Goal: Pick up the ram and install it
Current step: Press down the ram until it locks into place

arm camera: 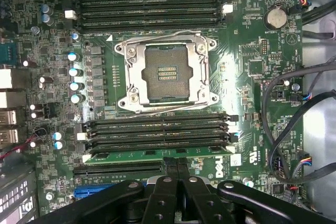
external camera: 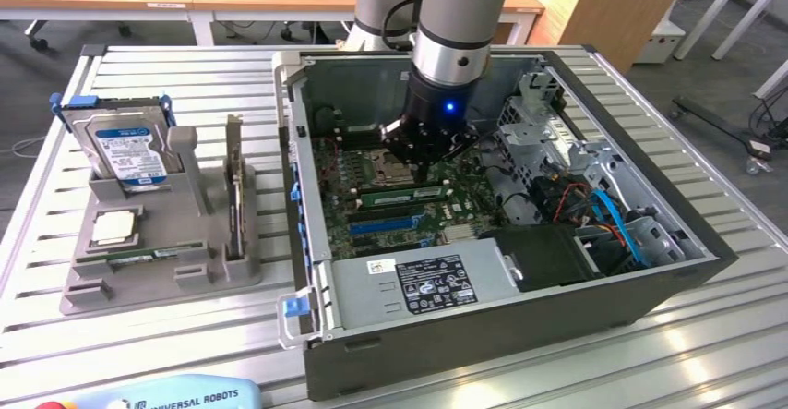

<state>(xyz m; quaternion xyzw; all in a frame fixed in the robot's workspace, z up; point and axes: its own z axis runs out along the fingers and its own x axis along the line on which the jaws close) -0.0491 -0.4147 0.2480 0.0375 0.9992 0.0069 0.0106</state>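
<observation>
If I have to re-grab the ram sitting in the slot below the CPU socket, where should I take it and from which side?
Grip the ram by its exposed long top edge, mid-length, coming straight down from above. It stands on edge in the slot, with neighbouring slots close by, so only that edge is free. The shut gripper sits there now.

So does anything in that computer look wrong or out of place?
One thing: the processor socket in the middle of the green board sits bare, with nothing fitted in it. Otherwise nothing looks crooked or broken. The memory stick lies straight in its slot, with the shut gripper right at it.
</observation>
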